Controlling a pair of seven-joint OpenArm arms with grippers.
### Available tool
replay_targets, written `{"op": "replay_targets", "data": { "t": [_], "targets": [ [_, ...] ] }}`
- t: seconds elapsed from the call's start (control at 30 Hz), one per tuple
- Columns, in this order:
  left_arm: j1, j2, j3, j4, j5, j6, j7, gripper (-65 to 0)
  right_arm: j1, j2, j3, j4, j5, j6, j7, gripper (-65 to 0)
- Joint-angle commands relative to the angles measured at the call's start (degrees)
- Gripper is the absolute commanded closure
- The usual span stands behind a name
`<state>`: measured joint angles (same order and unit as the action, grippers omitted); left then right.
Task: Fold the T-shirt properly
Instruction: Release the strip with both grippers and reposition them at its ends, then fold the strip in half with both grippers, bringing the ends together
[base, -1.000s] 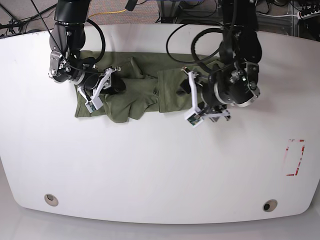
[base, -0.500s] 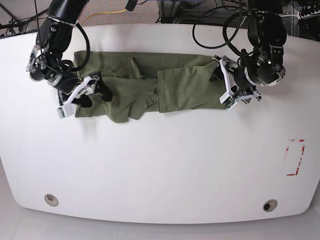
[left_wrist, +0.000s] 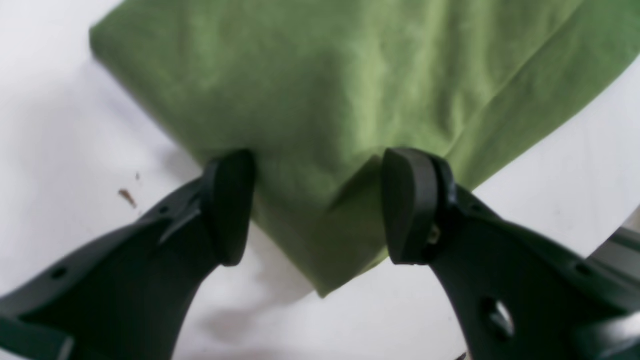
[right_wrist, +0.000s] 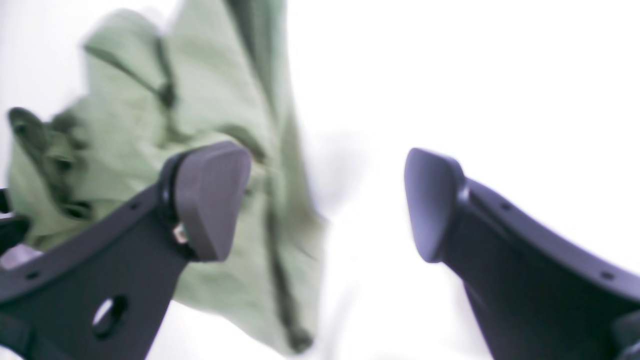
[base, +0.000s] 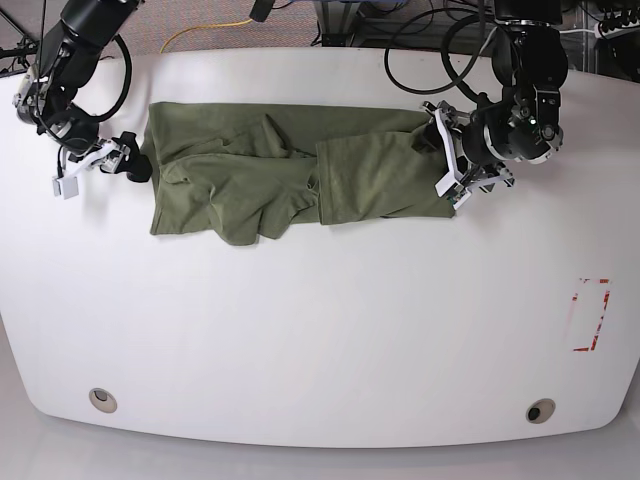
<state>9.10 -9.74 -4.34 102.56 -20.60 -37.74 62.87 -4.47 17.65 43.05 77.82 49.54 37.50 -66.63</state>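
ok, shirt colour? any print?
The T-shirt is plain olive green, with no print visible. The base view shows it best.

One olive-green short-sleeved T-shirt of thin wrinkled fabric (base: 290, 175) lies on one white round-cornered table (base: 320, 330). Two black robot arms reach in, each ending in one two-fingered gripper: the left gripper (base: 452, 172) and the right gripper (base: 98, 165). Two round grey fittings (base: 101, 398) sit near the table's front edge, and one red rectangular outline (base: 590, 315), seemingly tape, marks its surface
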Motion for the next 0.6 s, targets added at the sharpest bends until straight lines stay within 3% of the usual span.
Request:
{"op": "replay_targets", "data": {
  "t": [0.0, 0.2, 0.43, 0.5, 0.57],
  "targets": [
    [-0.62, -0.33, -0.01, 0.78, -0.72, -0.11, -1.11, -37.2, 0.73, -0.64, -1.25, 0.99, 1.85, 0.61, 1.27, -47.6],
    [-0.71, -0.15, -0.01, 0.78, -0.72, -0.11, -1.11, -37.2, 0.03, -4.07, -4.94, 1.08, 1.85, 0.44, 1.36, -47.6],
    [-0.71, -0.15, -0.01, 0.69, -0.63, 0.15, -1.11, -37.2, 0.03, -7.06, -8.19, 1.43, 1.85, -2.55, 1.62, -47.1],
    [-0.71, -0.06, -0.01, 0.69, -0.63, 0.33, -1.11, -37.2, 0.21, -7.14, -8.63, 1.43, 1.85, -2.55, 1.62, -40.9],
    [-0.8, -0.06, -0.01, 0.6, -0.63, 0.33, -1.11, -37.2, 1.0, -7.14, -8.89, 1.43, 1.85, -2.55, 1.62, -29.8]
  ]
}}
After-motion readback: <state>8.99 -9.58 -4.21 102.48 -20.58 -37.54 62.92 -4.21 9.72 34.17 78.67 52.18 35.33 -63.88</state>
